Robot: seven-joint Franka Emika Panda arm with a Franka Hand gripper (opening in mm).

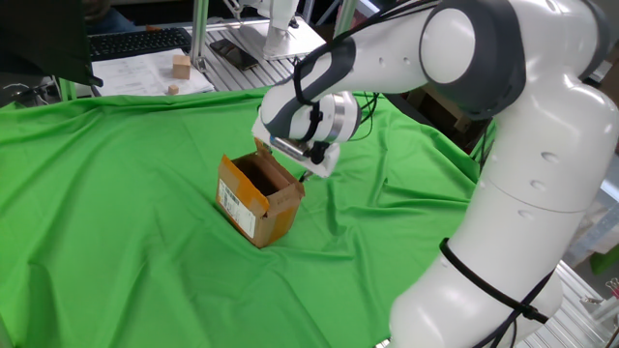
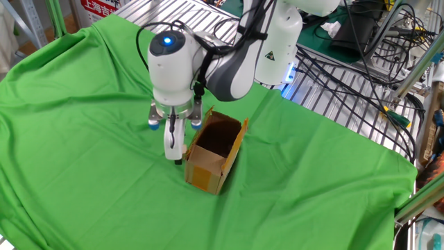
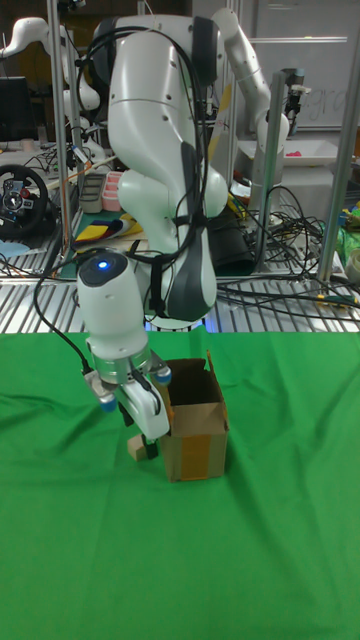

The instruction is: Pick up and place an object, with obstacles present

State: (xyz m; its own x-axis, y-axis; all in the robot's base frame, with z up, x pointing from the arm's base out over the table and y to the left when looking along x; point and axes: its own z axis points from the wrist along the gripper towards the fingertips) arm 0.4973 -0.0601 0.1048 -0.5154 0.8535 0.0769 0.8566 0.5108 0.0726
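A white robot arm reaches down over a desk (image 1: 116, 222) draped in green cloth, its tool (image 3: 147, 443) lowered right beside an open cardboard box (image 1: 257, 197). In the tall fixed view a small wooden cube (image 3: 134, 452) sits on the cloth just left of the box, at the tips of the tool's fingers (image 3: 150, 448); whether the fingers actually touch it cannot be told, since the tool body hides the gap (the cube is hidden entirely in one other view and partly in the other). The fingers are spread fully open. The box stands upright with its flaps raised, a white label (image 1: 230, 200) on one side. Behind the desk, a larger wooden block (image 1: 181, 66) rests on papers near a keyboard (image 1: 135, 42).
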